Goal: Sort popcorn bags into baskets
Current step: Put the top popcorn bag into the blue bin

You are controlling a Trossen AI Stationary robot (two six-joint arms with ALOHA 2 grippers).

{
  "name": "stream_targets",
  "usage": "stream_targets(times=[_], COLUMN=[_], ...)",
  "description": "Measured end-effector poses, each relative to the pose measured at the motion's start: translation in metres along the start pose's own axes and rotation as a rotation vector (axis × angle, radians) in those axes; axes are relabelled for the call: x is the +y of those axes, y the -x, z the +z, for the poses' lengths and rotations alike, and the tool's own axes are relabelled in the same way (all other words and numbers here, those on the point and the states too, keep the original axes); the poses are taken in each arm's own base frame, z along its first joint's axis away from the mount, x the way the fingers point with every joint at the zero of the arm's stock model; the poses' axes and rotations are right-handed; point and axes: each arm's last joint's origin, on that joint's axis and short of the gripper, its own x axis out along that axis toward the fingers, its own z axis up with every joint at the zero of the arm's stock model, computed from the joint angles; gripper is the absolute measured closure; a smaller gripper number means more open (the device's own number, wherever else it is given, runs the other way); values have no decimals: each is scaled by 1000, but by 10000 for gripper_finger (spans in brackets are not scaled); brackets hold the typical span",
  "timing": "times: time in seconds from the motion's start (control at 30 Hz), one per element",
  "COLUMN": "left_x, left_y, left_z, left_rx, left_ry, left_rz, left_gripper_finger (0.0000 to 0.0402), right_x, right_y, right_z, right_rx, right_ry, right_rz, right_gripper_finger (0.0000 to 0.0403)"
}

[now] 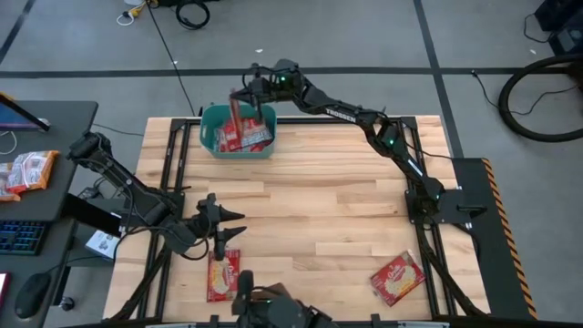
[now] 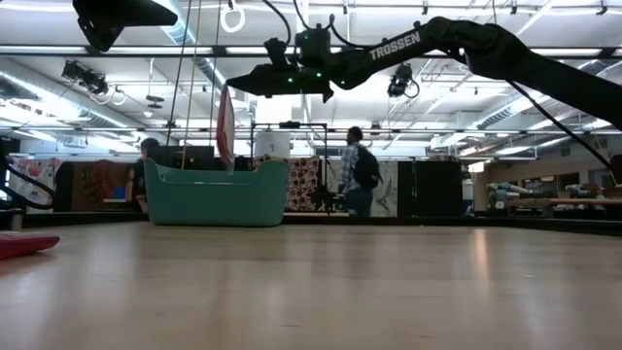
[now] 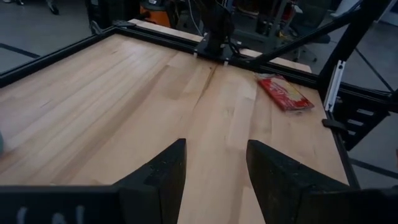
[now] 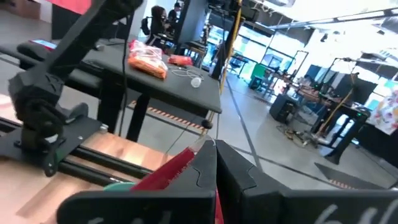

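Well, nearest the front edge of the table a popcorn bag lies flat, and the left gripper hangs well above and beside it, its jaws standing wide with nothing between them. The left wrist view shows only bare wood between those fingers. Over toward the right front corner a second bag lies on its own, tilted, well apart from the first.

Across the boards, at the far edge, sits the teal basket. Several red packets already lie inside it, though from above I can't count them with any confidence; they overlap and the arm covers part of them. The right gripper is stretched out over the basket, jaws pinched shut on a held bag that hangs upright, its lower end dipping toward the basket's rim. From table height it looks to be right above the opening, not yet let go.

So I'd judge the sorting is well along: a good share is in, one packet is about to drop, and two are left on the table, the nearer one within easy reach of the left arm.

Beyond the table, a side desk at the left holds some paler orange-and-white packets, and a person stands far back in the room.
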Motion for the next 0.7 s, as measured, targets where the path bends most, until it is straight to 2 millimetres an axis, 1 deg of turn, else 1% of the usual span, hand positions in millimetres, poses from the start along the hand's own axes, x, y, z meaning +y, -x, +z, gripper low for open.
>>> stream_targets(times=[0.27,0.33,0.4,0.5,0.63,0.7], left_x=[0,1,2,4,5,6], left_y=[0,-1,-2,-4,-5,-6], left_z=[0,1,1,2,3,3], left_rx=[-9,-11,-14,-18,-20,-21], left_ry=[7,8,14,35,43,44], left_rz=[12,19,28,39,49,54], left_gripper_finger=[230,230,230,230,230,230], right_x=[-3,-2,-4,-8,-5,0], right_y=[2,2,5,14,31,34], right_z=[-2,-5,-13,-31,-54,-58], right_rx=[11,40,118,280,493,562], right_ry=[-20,-38,-74,-157,-296,-328], right_rz=[-11,-16,-42,-67,-10,25], right_gripper_finger=[399,399,399,394,384,382])
